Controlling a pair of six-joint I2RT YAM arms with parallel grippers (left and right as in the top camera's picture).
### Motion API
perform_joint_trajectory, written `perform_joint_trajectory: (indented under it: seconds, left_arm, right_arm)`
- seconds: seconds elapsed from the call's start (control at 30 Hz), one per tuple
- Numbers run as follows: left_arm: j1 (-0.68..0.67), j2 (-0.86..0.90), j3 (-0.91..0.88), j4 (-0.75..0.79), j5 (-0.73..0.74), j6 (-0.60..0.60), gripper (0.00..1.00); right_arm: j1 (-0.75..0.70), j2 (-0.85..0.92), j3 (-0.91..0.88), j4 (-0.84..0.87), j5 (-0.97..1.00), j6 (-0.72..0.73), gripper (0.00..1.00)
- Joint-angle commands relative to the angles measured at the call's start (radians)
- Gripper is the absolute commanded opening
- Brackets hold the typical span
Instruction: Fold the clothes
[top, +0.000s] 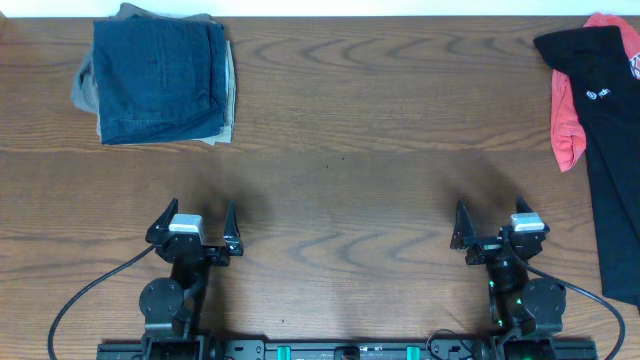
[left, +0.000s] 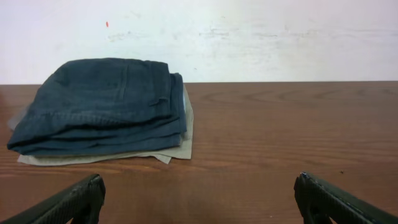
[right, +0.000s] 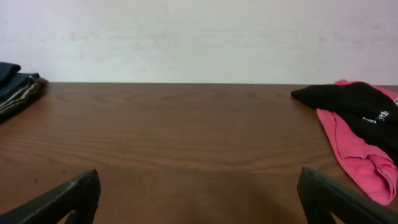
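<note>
Black garment (top: 612, 150) cut off at right edge, over red shirt (top: 567, 125), left gripper (top: 203, 207) and right gripper (top: 490, 204) fingers apart

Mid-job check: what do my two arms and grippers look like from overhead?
The left arm and right arm are black with round joints. The left gripper and right gripper each have two black pointed fingers and a silver-grey block behind them. A black cable loops from each base; green lights glow on the right arm.

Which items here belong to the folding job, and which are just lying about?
For the job: black garment; left pincer and right pincer, both open and empty.
Lying about: coral-red shirt; folded denim and tan pile.
</note>
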Motion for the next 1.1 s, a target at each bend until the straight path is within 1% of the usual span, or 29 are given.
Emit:
perform_joint_trajectory:
  seconds: [0.0,0.07,0.13,0.17,0.23,0.3,0.4,0.43,0.5,0.6,0.67,0.73,0.83,0.93,1.0,1.07]
  left_arm:
    - [0.006,-0.006,-0.016,-0.035,0.014,0.014,0.98]
    - [0.006,-0.006,-0.016,-0.035,0.014,0.014,0.98]
    - [0.006,-0.006,-0.016,-0.035,0.014,0.014,0.98]
    - [0.006,-0.006,-0.016,-0.035,0.014,0.014,0.98]
    - [0.006,-0.006,-0.016,-0.035,0.014,0.014,0.98]
    - [0.006,-0.006,-0.016,-0.035,0.014,0.014,0.98]
    - [0.006,-0.006,-0.016,-0.035,0.014,0.014,0.98]
    - [0.006,-0.006,-0.016,-0.035,0.014,0.014,0.98]
    - [0.006,-0.006,-0.016,-0.035,0.014,0.014,0.98]
    - [0.006,-0.006,-0.016,-0.035,0.014,0.014,0.98]
    - [0.006,-0.006,-0.016,-0.035,0.014,0.014,0.98]
    - [0.006,-0.006,-0.016,-0.035,0.014,0.014,0.98]
    - [0.006,-0.006,-0.016,-0.035,0.014,0.014,0.98]
    - [0.006,-0.006,-0.016,-0.035,0.014,0.014,0.98]
    - [0.006,-0.006,-0.016,-0.035,0.014,0.014,0.98]
    - [0.006,-0.006,-0.016,-0.035,0.014,0.014,0.98]
  right_arm:
    - [0.007,-0.007,-0.002,0.029,0.006,-0.009,0.99]
    - [0.007,-0.007,-0.002,0.073,-0.051,0.071,0.99]
    - [0.007,-0.007,-0.002,0.087,-0.193,0.232,0.99]
    - [0.007,-0.007,-0.002,0.079,-0.31,0.349,0.99]
    - [0.007,-0.007,-0.002,0.068,-0.46,0.484,0.99]
    - [0.007,-0.007,-0.002,0.072,-0.51,0.563,0.99]
    - [0.007,-0.007,-0.002,0.096,-0.504,0.704,0.99]
    - [0.007,-0.007,-0.002,0.123,-0.505,0.726,0.99]
    - [0.007,-0.007,-0.002,0.23,-0.511,0.731,0.99]
    - [0.007,-0.007,0.0,0.439,-0.493,0.715,0.99]
    - [0.007,-0.006,0.015,0.502,-0.455,0.68,0.99]
    - [0.007,0.002,0.056,0.481,-0.398,0.624,0.99]
    - [0.007,0.058,0.158,0.401,-0.357,0.492,0.99]
    - [0.007,0.179,0.289,0.313,-0.32,0.327,0.99]
    - [0.007,0.293,0.391,0.246,-0.258,0.229,0.99]
    - [0.007,0.415,0.499,0.159,-0.134,0.194,0.99]
